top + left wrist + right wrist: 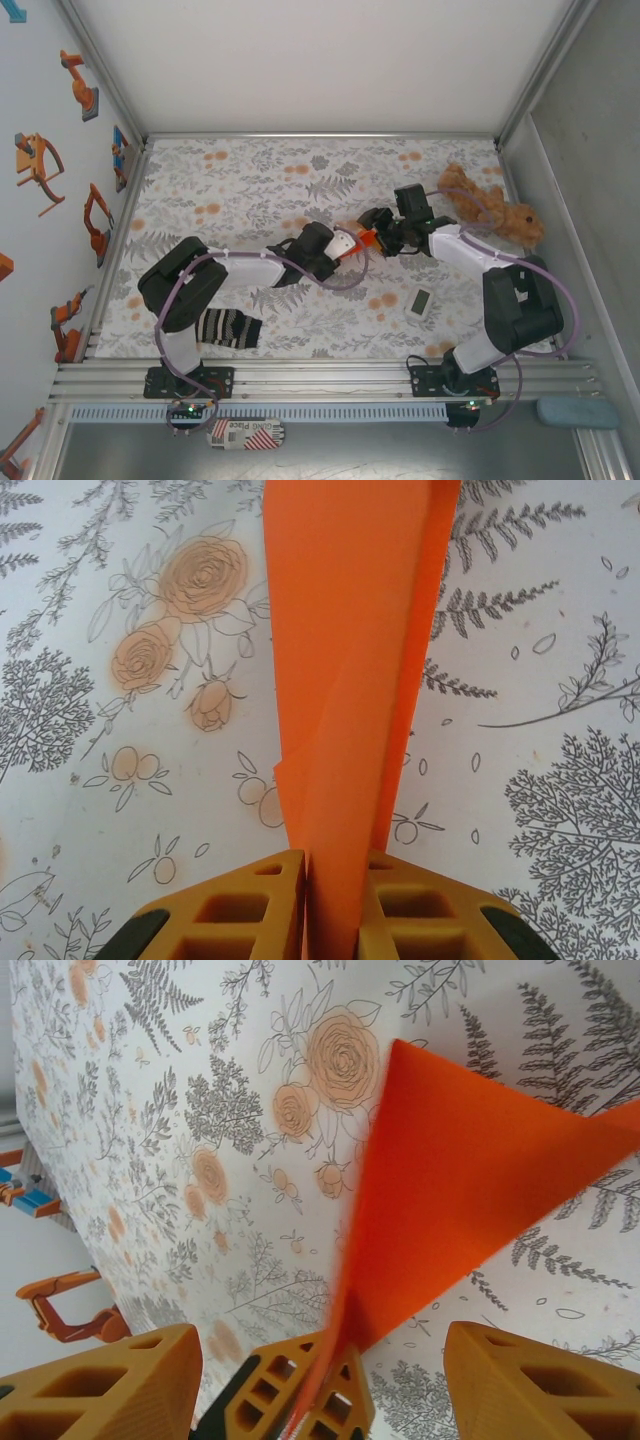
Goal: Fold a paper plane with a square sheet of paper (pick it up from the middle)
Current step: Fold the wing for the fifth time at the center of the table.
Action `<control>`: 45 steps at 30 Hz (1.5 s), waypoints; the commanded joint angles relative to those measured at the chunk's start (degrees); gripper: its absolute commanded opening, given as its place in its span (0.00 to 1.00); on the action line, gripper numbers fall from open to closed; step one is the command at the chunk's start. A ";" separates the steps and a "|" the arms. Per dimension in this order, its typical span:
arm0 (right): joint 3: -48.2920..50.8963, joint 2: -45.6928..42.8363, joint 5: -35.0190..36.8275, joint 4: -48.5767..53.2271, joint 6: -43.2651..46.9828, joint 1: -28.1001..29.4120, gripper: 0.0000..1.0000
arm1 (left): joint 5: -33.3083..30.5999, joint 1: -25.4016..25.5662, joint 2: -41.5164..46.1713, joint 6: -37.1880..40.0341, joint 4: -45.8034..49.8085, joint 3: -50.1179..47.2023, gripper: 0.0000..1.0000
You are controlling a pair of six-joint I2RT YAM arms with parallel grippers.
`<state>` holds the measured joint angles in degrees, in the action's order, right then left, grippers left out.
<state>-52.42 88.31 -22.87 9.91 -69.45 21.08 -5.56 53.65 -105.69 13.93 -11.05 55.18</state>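
Currently: left tool (335, 885) pinches the folded orange paper (350, 660) at its narrow end, above the worktop (250, 190). Long axis runs from that tool straight towards the right tool (320, 1350), which faces it spread wide, paper lined up with its gap. Right arm is nearer the free end.

Items you had in view, apart from the work:

- Cloth (250, 190): floral print, grey ferns and orange roses, covered your whole table.
- Sock (228, 328): striped black and white, lay flat at your near left, just beside the rail (320, 378).
- Plush (490, 208): brown, lay at your far right, near the side wall.
- White device (420, 303): small, rectangular, lay on the cloth at your near right.
- Pad (570, 411): blue-grey, sat off the table, beyond the rail at your right.
- Label (247, 434): red and white stripes, below the rail.
- Stickers (78, 85): orange robot arms, on your left wall.
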 commanded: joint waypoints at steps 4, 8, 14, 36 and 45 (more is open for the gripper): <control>2.34 -0.38 -0.63 0.69 -2.65 0.18 0.65 | -2.79 2.03 -2.36 2.24 2.08 2.62 0.17; 4.93 0.90 -2.35 -0.66 -6.20 1.12 0.62 | -3.07 2.51 -2.95 2.15 2.07 3.01 0.18; 6.05 3.83 -5.51 -6.22 -9.34 2.00 0.54 | -3.32 3.30 -3.29 2.63 2.07 2.52 0.20; 6.90 6.78 -4.81 -7.54 -9.10 2.30 0.04 | 1.49 1.34 3.10 -0.15 -2.08 -5.20 0.41; 6.63 7.18 -5.07 -7.21 -8.40 2.23 0.03 | 6.21 -0.12 4.48 -1.61 -3.05 -6.44 0.40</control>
<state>-46.17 94.72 -27.86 2.46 -78.59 23.03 -2.70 53.87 -103.77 13.78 -12.95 49.25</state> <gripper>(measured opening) 0.050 0.401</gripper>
